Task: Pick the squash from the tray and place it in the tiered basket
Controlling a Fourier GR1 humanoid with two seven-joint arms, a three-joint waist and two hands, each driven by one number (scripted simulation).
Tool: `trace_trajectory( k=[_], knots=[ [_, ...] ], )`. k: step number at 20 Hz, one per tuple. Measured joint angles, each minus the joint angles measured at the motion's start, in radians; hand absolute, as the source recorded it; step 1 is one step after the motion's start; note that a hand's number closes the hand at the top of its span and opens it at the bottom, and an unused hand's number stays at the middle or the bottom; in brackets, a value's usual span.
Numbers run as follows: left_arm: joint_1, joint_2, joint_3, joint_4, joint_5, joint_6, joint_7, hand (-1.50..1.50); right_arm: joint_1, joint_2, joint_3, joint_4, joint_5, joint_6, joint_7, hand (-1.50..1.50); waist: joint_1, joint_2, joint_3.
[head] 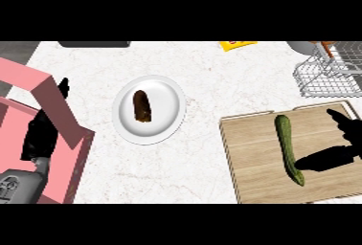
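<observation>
Stiff, probably slippery, the squash (288,148) wants a mid-length grasp from the right hand (329,159), spread wide at its three o'clock.

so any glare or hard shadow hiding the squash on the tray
Head view: the light is flat and even, no glare; the squash shows whole on the wooden tray. Head view again: the right hand is plain black beside the squash, so its edge and any shadow under it merge. The wire basket is cut by the right edge.
</observation>
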Motion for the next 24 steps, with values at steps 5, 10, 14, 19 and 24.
trace_trajectory(
  k=[5,10,14,19,24],
  knots=[
    [-0.001,-0.019,0.005,-0.005,-0.030,-0.001,0.015,0.00,-0.029,0.027,0.017,0.010,0.057,0.013,0.011,-1.50,0.001,0.000,0.001],
    [0.016,-0.018,0.021,-0.037,-0.035,-0.022,0.032,0.00,-0.021,0.062,0.033,0.028,0.100,0.015,0.004,-1.50,0.002,0.000,-0.001],
    [0.008,-0.030,0.034,-0.019,-0.046,-0.029,0.026,0.00,-0.022,0.091,0.035,0.036,0.117,0.017,0.014,-1.50,-0.001,0.000,0.000],
    [0.008,-0.041,0.038,-0.033,-0.062,-0.036,0.047,0.00,-0.009,0.133,0.042,0.056,0.140,0.017,0.015,-1.50,0.001,0.001,-0.001],
    [0.023,-0.053,0.049,-0.051,-0.078,-0.047,0.052,0.00,-0.002,0.166,0.019,0.128,0.159,0.023,-0.027,-1.50,0.002,0.001,-0.001]
  ],
)
